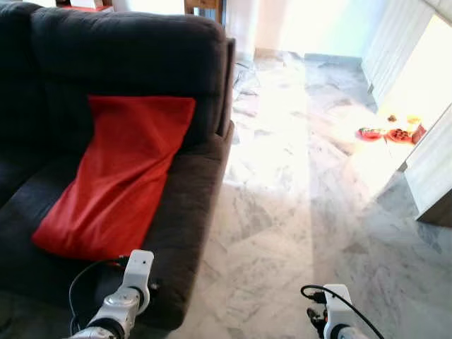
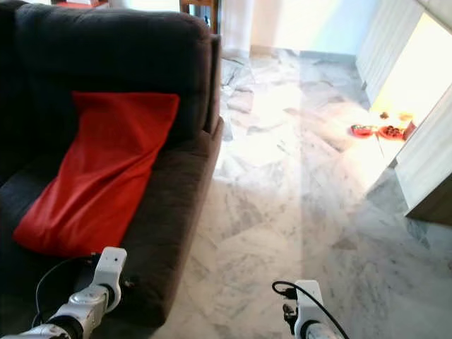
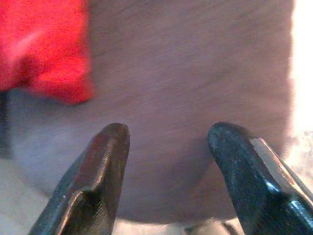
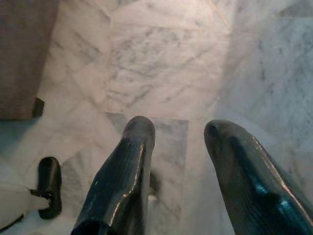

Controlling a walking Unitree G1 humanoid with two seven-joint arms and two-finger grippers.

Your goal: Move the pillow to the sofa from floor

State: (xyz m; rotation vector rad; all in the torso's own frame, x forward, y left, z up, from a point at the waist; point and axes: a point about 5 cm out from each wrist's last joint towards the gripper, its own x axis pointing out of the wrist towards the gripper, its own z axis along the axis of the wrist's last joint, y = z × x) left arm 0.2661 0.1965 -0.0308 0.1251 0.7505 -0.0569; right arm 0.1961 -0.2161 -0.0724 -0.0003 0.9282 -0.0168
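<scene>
Already the red pillow (image 1: 116,176) leans on the sofa (image 1: 191,212) seat against its backrest, so I judge I should draw my empty, wide-spread left tool (image 3: 168,134) clear of the front edge without snagging it.

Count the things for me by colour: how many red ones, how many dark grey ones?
Red: 3, the pillow on the sofa and two dishes on the floor.
Dark grey: 1, the sofa.
Total: 4.
</scene>
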